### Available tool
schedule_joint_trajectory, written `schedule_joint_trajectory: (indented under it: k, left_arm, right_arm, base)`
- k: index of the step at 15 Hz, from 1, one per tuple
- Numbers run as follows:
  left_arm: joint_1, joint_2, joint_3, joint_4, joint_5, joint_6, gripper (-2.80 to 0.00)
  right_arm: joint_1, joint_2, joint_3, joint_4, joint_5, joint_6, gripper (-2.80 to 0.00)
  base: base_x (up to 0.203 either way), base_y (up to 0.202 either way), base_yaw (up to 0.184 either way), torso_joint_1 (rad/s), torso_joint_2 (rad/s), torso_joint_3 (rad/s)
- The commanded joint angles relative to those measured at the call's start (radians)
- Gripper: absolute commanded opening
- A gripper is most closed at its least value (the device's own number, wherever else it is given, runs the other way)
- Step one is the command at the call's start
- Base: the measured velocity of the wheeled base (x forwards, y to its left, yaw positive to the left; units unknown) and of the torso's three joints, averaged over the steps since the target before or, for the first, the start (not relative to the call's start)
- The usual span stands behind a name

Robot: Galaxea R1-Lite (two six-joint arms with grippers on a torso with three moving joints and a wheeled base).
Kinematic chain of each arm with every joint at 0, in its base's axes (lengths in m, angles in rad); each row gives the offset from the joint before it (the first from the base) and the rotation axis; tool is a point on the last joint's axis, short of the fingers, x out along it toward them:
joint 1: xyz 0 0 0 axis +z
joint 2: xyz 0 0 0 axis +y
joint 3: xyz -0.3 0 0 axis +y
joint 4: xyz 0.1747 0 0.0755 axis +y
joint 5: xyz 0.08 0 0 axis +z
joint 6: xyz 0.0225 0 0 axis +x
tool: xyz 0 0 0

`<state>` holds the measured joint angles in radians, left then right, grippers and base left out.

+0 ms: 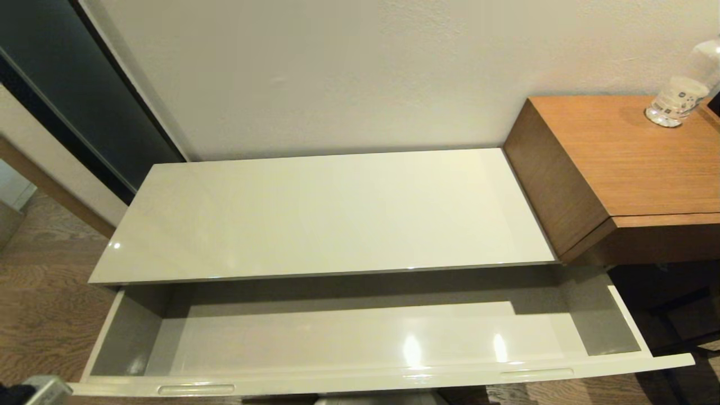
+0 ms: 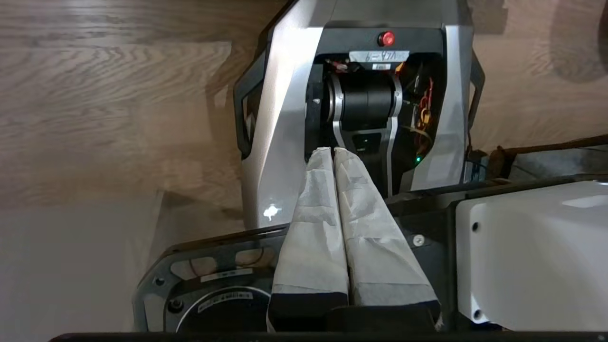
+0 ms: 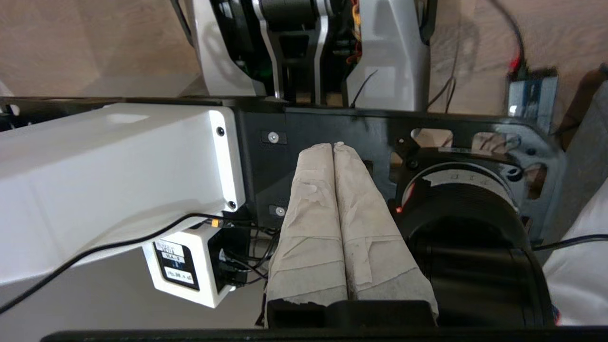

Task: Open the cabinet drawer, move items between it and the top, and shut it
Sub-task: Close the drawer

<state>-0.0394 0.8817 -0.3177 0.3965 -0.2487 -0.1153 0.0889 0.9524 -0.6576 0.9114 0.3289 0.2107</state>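
The long cream-white cabinet stands against the wall, and its glossy top (image 1: 320, 214) is bare. Below it the wide shallow drawer (image 1: 360, 379) is pulled out, its pale grey walls and floor showing nothing inside. Two oblong cut-outs (image 1: 196, 389) sit in its front rim. Only a sliver of my left arm reaches into the head view. My left gripper (image 2: 332, 150) is shut with nothing between its taped fingers, moving low over the robot's base. My right gripper (image 3: 333, 145) is likewise shut on nothing, moving over the base frame.
A taller brown wood-grain desk (image 1: 635, 169) adjoins the cabinet on the right, with a clear plastic bottle (image 1: 680, 90) on it. A dark panel (image 1: 73, 84) leans at the far left. Wood floor lies around the robot's base (image 2: 361, 95).
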Motion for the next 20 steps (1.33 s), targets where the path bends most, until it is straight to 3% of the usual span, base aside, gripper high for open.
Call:
schedule_joint_trajectory:
  k: [1, 4, 7, 10, 14, 17, 20]
  left_arm:
    - [-0.001, 0.026, 0.065, -0.038, -0.001, -0.001, -2.8]
    - [-0.001, 0.122, 0.132, -0.169, -0.002, -0.005, -2.8]
    - [-0.001, 0.244, 0.198, -0.385, -0.018, -0.018, -2.8]
    - [-0.003, 0.297, 0.21, -0.543, -0.029, -0.102, -2.8]
    - [-0.041, 0.303, 0.216, -0.572, -0.029, -0.127, -2.8]
    - [-0.092, 0.415, 0.216, -0.633, -0.031, -0.12, -2.8]
    - [-0.114, 0.651, 0.263, -0.897, 0.009, -0.106, -2.8]
  right_arm:
    - [0.002, 0.062, 0.045, -0.056, 0.0, 0.009, -2.8]
    - [0.002, 0.141, 0.106, -0.19, -0.01, 0.047, -2.8]
    - [0.005, 0.213, 0.159, -0.305, -0.022, 0.066, -2.8]
    - [0.014, 0.244, 0.232, -0.481, -0.048, 0.068, -2.8]
    - [0.142, 0.273, 0.366, -0.72, -0.174, 0.079, -2.8]
    - [0.175, 0.38, 0.363, -0.793, -0.2, 0.168, -2.8]
    - [0.176, 0.459, 0.357, -0.858, -0.217, 0.182, -2.8]
  base:
    - [0.0, 0.0, 0.0, 0.0, 0.0, 0.0]
    - [0.0, 0.0, 0.0, 0.0, 0.0, 0.0]
    - [0.0, 0.0, 0.0, 0.0, 0.0, 0.0]
    - [0.0, 0.0, 0.0, 0.0, 0.0, 0.0]
    - [0.0, 0.0, 0.0, 0.0, 0.0, 0.0]
    - [0.0, 0.0, 0.0, 0.0, 0.0, 0.0]
    - [0.0, 0.0, 0.0, 0.0, 0.0, 0.0]
